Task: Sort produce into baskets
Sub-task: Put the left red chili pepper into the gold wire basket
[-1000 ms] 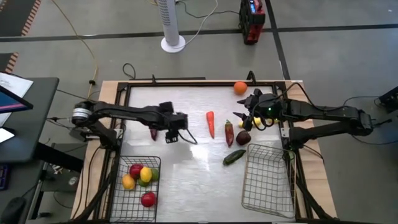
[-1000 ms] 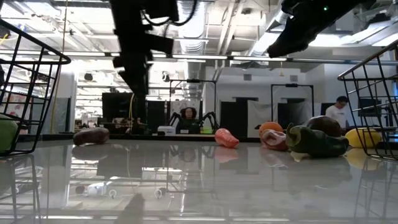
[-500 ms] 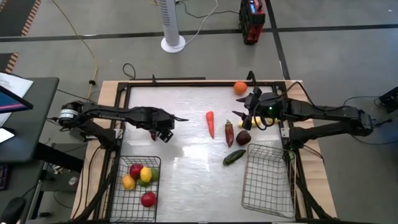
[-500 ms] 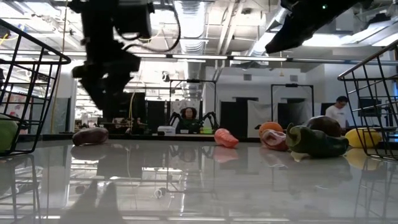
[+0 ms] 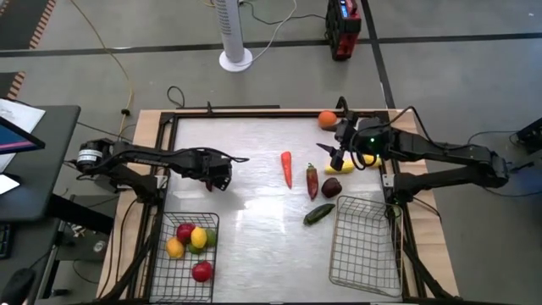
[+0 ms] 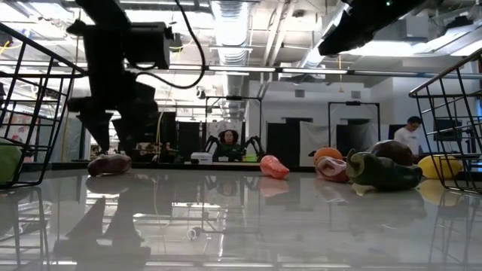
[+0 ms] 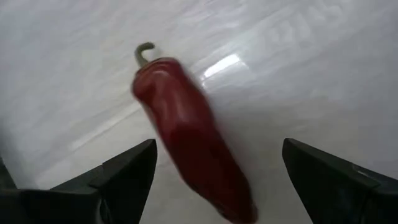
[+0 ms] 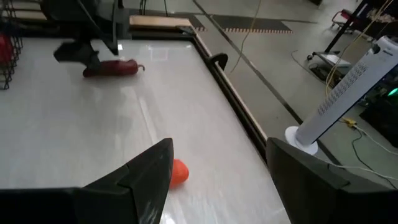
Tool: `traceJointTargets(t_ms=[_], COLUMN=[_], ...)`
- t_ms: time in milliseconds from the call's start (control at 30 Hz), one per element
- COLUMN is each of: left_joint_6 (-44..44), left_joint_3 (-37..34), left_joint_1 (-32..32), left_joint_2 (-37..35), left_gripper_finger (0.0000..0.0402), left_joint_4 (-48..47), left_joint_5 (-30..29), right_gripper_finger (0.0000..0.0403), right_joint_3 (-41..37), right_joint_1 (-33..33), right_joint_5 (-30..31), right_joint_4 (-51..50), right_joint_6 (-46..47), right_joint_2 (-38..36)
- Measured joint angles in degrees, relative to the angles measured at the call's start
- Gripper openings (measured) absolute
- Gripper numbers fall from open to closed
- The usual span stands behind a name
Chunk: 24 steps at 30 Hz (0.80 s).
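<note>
left tool [image 7: 214, 180] is directly over the dark red pepper [image 7: 189, 134] on the left half of the bench [image 5: 254, 229]; jaws spread wide, nothing held, one finger [image 7: 121, 171] on each side of the pepper; pepper lies flat, stem end pointing away from the wrist, long axis running roughly along the gap between the fingers rather than across it, slightly skewed; my read: a straight drop and close across its narrow width should catch it, no big wrist turn needed; left basket [image 5: 161, 229] with several pieces already in it sits nearer the bench's front edge on that same side; right tool [image 5: 339, 157] hangs open and empty above the cluster near the orange [image 5: 327, 119], well apart from this pepper; left arm clearly nearer.
</note>
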Motion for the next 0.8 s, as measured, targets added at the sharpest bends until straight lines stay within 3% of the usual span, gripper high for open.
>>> traceJointTargets(t_ms=[533, 800], left_joint_6=[2.8, 5.8], left_joint_3=[-1.9, -4.8], left_joint_1=[2.6, 6.2], left_joint_2=[0.0, 0.0], left_gripper_finger=[0.0336, 0.0336], left_joint_4=[1.0, 4.6], left_joint_5=[-3.6, -0.3], right_gripper_finger=[0.0285, 0.0285], right_joint_3=[0.0, 0.0], right_joint_1=[0.0, 0.0], right_joint_5=[-1.4, -1.4], right_joint_4=[1.8, 1.7], right_joint_6=[-0.3, -0.3], right_joint_2=[0.0, 0.0])
